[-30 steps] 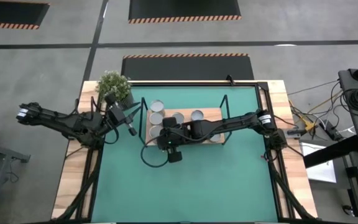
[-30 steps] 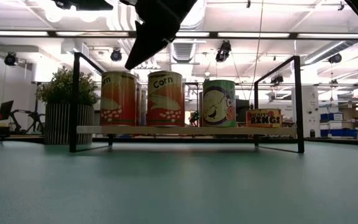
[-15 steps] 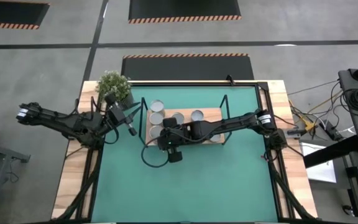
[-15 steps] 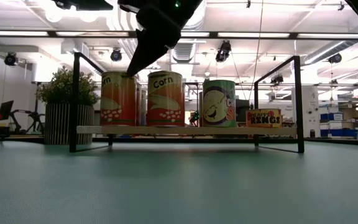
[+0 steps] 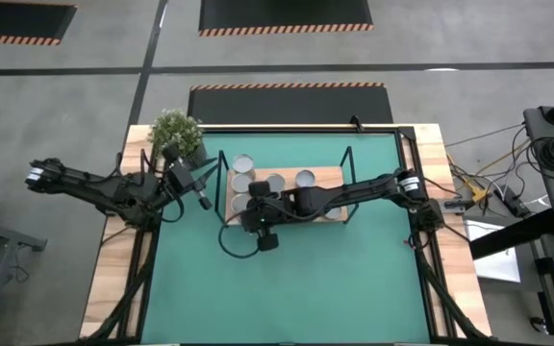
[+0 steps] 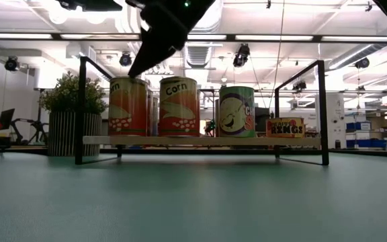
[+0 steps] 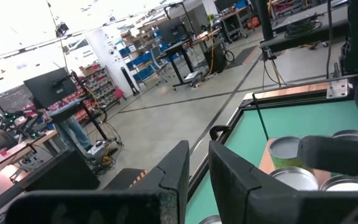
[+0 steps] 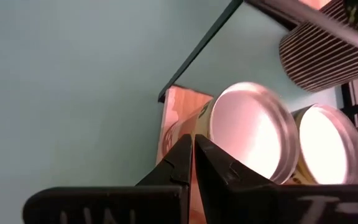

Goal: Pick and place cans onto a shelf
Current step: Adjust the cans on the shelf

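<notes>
Where right end effector (image 8: 193, 163) hovers: cans (image 8: 253, 130) beneath.

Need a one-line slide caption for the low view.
Cans lined up on the shelf, plant behind.

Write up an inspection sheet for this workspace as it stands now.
Surface: green mat on a wooden table, bare in front.
Job's things: cans stand upright on the shelf; one stands on the mat behind it.
Clutter: potted plant at the far left corner.
End effectors: right end effector shut, empty, above the shelf's near left cans; left end effector near shut, empty, beside the plant.
Cables: bundle off the table's right edge.
Surroundings: workshop with racks and desks; nobody clearly seen.
</notes>
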Controlling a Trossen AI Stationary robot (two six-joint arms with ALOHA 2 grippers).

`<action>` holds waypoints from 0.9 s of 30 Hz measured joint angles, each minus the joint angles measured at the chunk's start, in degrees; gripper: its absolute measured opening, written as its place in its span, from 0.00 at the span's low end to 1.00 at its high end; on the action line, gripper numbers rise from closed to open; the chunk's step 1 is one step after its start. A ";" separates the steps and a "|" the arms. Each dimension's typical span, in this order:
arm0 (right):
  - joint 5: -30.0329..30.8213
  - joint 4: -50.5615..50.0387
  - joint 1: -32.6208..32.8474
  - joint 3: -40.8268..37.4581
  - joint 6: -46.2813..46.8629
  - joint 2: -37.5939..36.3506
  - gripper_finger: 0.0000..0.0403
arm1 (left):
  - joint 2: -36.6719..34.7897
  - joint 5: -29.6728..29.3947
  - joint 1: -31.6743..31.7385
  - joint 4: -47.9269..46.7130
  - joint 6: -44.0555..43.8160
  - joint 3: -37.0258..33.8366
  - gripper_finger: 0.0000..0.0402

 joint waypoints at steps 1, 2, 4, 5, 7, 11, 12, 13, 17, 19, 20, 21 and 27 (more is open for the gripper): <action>-0.02 0.00 0.01 0.30 0.00 -0.04 0.02 | 0.00 0.00 -0.01 0.00 0.00 0.00 0.11; -0.02 0.07 -0.02 0.63 -0.04 -0.14 0.02 | 0.00 0.00 0.01 0.02 0.00 0.00 0.11; -0.03 0.25 -0.15 1.29 -0.36 -0.36 0.02 | 0.00 0.02 -0.01 0.02 0.00 0.00 0.11; -0.15 0.92 -0.43 1.37 -0.52 -0.46 0.02 | 0.00 0.02 0.00 0.03 0.00 0.00 0.11; -0.65 2.59 -1.23 1.37 -0.72 -0.46 0.02 | 0.00 0.02 -0.01 0.04 0.00 0.00 0.11; -1.83 4.87 -3.19 1.31 -0.10 -0.13 0.02 | 0.00 0.02 0.01 0.06 0.00 0.00 0.11; -1.96 4.77 -3.61 1.27 0.54 -0.11 0.02 | 0.00 0.01 0.00 0.06 0.00 0.00 0.11; -2.04 4.77 -3.95 1.13 1.18 -0.11 0.02 | 0.00 0.00 -0.01 0.09 0.00 0.00 0.11; -4.54 5.19 -5.07 -0.37 2.28 -0.06 0.02 | 0.00 0.01 -0.01 0.08 0.00 0.00 0.11; -5.86 6.21 -5.32 -1.09 2.64 0.04 0.02 | 0.00 0.02 0.01 0.08 0.00 0.00 0.11; -6.05 6.91 -5.35 -1.46 2.65 0.04 0.02 | 0.00 0.00 -0.01 0.08 0.00 0.00 0.11; -6.05 7.31 -5.35 -1.64 2.64 0.04 0.02 | 0.00 0.00 0.01 0.06 0.00 0.00 0.11; -6.23 7.44 -5.26 -1.83 3.06 0.04 0.02 | 0.00 0.02 0.00 0.06 0.00 0.00 0.11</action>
